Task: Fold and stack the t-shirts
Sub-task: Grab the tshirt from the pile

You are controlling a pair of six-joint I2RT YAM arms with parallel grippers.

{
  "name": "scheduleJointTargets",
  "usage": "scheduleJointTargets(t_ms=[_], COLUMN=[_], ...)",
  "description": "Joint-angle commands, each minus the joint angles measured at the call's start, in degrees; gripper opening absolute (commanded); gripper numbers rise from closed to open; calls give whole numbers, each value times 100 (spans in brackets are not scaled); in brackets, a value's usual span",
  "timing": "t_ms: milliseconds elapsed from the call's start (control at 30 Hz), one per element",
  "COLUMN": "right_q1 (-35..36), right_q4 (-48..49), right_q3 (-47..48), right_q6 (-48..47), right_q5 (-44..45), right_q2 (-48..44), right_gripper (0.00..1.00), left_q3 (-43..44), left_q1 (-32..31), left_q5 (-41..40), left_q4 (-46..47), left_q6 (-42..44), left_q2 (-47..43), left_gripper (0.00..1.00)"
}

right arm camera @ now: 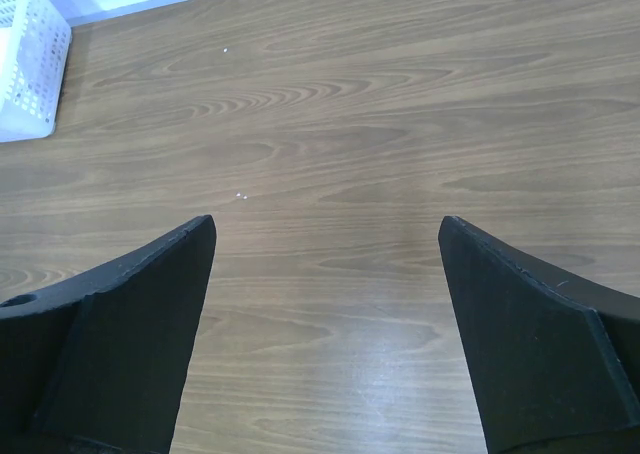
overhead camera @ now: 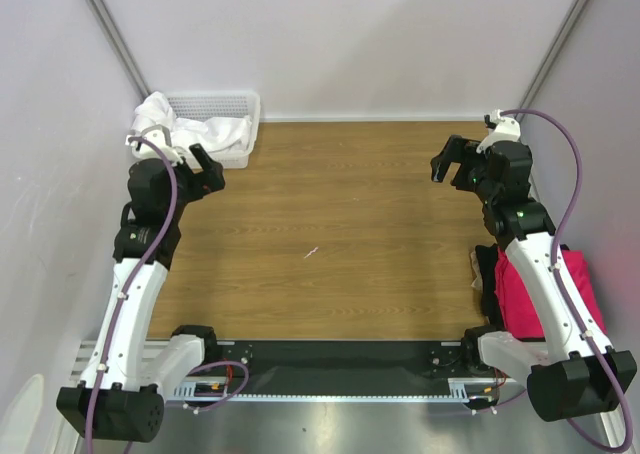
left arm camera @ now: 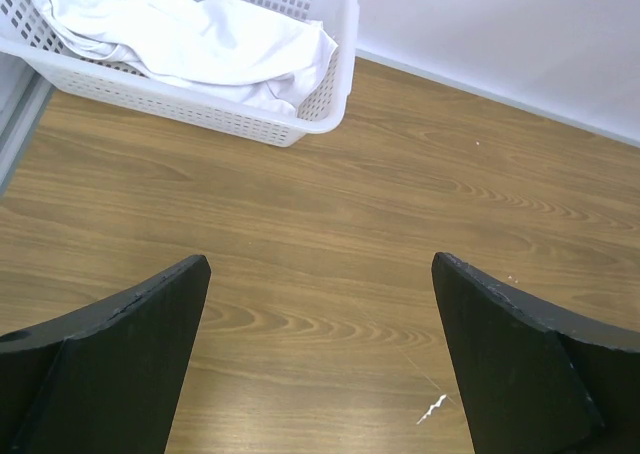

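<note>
3 tees total. 1 crumpled white cloth t-shirt [overhead camera: 222, 134] lying in 1 white mesh plastic basket [overhead camera: 226, 101], 10 o'clock. 1 magenta-pink t-shirt [overhead camera: 582, 284] + 1 black t-shirt [overhead camera: 487, 274] lying touching, 4 o'clock. 2 grippers, left gripper [left arm camera: 320, 262] + right gripper [right arm camera: 327, 219], hanging over brown wood table [overhead camera: 330, 204], jaws gaping, gripping nothing.

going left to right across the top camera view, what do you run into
white t-shirt in the mesh basket → small white scrap → right gripper → black t-shirt → pink t-shirt. The left gripper overlaps the basket, so it is left out.
</note>
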Motion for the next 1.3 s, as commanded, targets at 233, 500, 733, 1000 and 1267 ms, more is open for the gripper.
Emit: scheduleJointTargets(t_ms=[233,500,733,1000,1267], right_q1=[32,23,15,23,23], right_q4=[617,644,757,758,881], right_q3=[-559,-849,-1113,-1174,-1175], right_q6=[189,145,250,452,593], right_q5=[-55,260,481,568,683], right_q2=[-243,-296,-323,-129,73], right_gripper=[100,100,100,100,100], left_q3=[1617,4253,5966,7252,6944], left_q1=[39,39,241,443,724], left_q5=[268,-321,-331,-559,-138], left_q4=[-137,-1104,-1219,-684,372], left_q6=[95,384,622,315,-871], left_q2=[1245,3853,6183,7898,8488], left_gripper=[100,100,100,100,100])
